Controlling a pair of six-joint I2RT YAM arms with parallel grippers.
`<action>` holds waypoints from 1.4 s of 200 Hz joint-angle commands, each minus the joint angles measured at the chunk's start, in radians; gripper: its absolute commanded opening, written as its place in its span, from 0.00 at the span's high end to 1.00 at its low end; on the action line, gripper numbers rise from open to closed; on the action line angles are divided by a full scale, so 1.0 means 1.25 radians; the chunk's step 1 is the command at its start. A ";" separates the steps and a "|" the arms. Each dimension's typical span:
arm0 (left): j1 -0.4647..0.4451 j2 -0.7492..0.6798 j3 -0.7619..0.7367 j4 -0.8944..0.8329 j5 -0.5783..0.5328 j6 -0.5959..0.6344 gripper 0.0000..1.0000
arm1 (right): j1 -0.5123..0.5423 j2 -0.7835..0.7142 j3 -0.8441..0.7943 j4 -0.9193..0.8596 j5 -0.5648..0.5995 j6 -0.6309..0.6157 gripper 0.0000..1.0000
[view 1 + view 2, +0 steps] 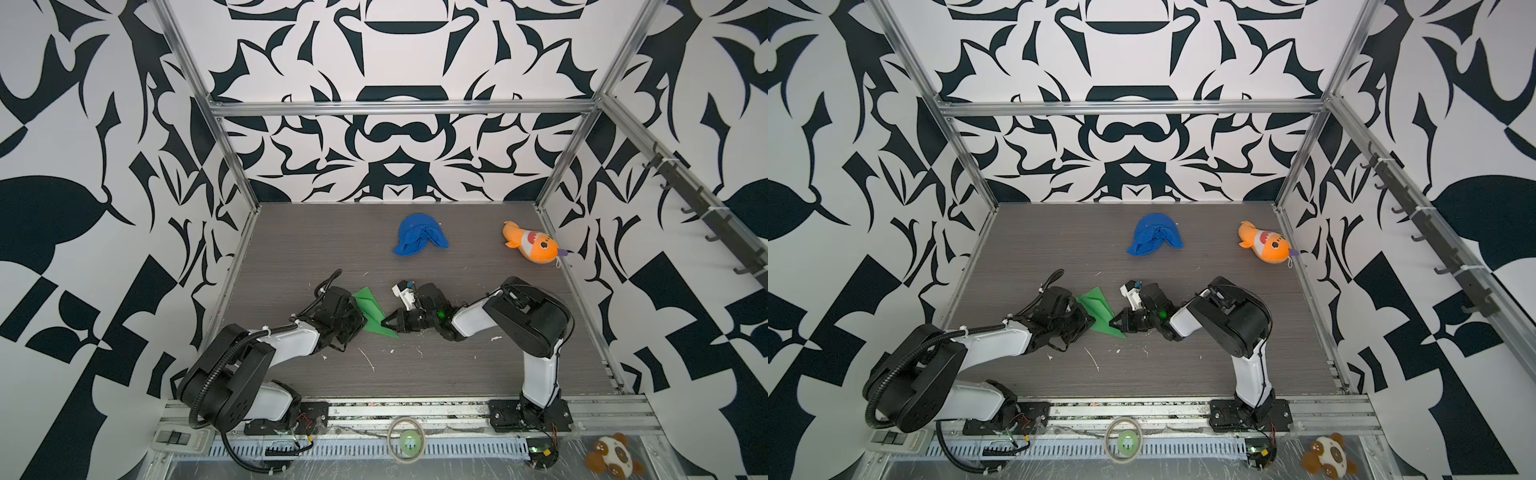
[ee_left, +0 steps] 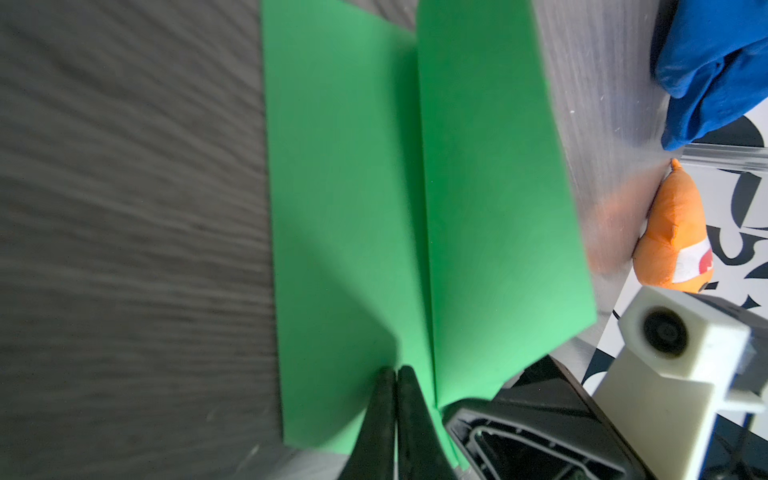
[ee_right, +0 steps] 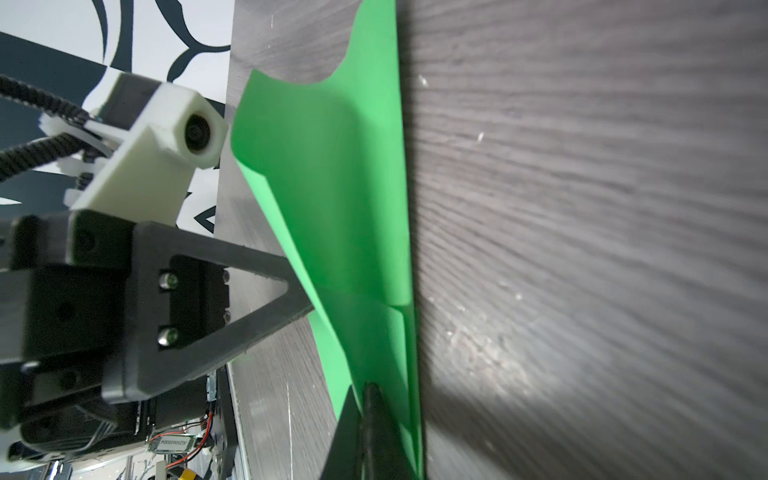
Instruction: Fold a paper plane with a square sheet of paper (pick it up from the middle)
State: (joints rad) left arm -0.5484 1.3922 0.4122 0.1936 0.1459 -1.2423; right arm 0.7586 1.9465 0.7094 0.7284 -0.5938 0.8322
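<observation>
The paper plane is mostly formed. It is already a long, narrow green dart with straight creases, two wing panels and a seam running down the middle between them, plain in the left wrist view. It lies between the two arms, in the near-left part of the surface. I judge that what is left is finishing work: sharpening the wing creases and flattening one wing that curls at its wide end in the right wrist view.

The paper is thin, matte and one colour, stiff along the folds but floppy where it is unfolded.

The left gripper is closed, its black fingertips pinched together on the plane's middle fold. The right gripper is likewise closed on the paper, close to the pointed end. In both top views the grippers meet at the plane from opposite sides, the left one and the right one.

Under the plane the surface is dark grey with a fine wood grain, dotted with small white scraps. Well behind the plane lies a crumpled blue cloth, soft and bunched. Farther from the plane, at the back right, lies an orange toy fish, plump and plush.
</observation>
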 commanded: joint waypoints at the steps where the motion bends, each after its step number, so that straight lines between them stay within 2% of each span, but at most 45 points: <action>1: -0.002 -0.003 0.002 -0.052 -0.015 -0.012 0.92 | -0.004 -0.010 -0.006 0.027 -0.003 -0.008 0.95; 34: -0.002 -0.001 0.004 -0.058 -0.015 -0.013 0.93 | -0.008 -0.018 -0.010 0.019 0.005 -0.017 0.94; 96: -0.002 -0.011 0.006 -0.045 -0.006 -0.009 0.93 | -0.014 0.012 -0.008 0.030 -0.015 0.039 0.96; 163: -0.002 -0.068 0.051 0.001 0.027 0.075 0.86 | -0.023 0.033 0.016 -0.040 -0.039 0.073 0.97; 233: -0.002 0.028 0.089 0.067 0.074 0.105 0.87 | -0.033 0.036 0.021 -0.067 -0.044 0.091 0.97; 280: -0.002 0.085 0.105 0.075 0.075 0.104 0.88 | -0.040 0.043 0.026 -0.088 -0.050 0.096 0.95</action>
State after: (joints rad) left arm -0.5491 1.4757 0.5228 0.2684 0.2298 -1.1244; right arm 0.7185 1.9717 0.7399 0.6987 -0.6640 0.9459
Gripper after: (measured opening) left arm 0.122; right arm 0.047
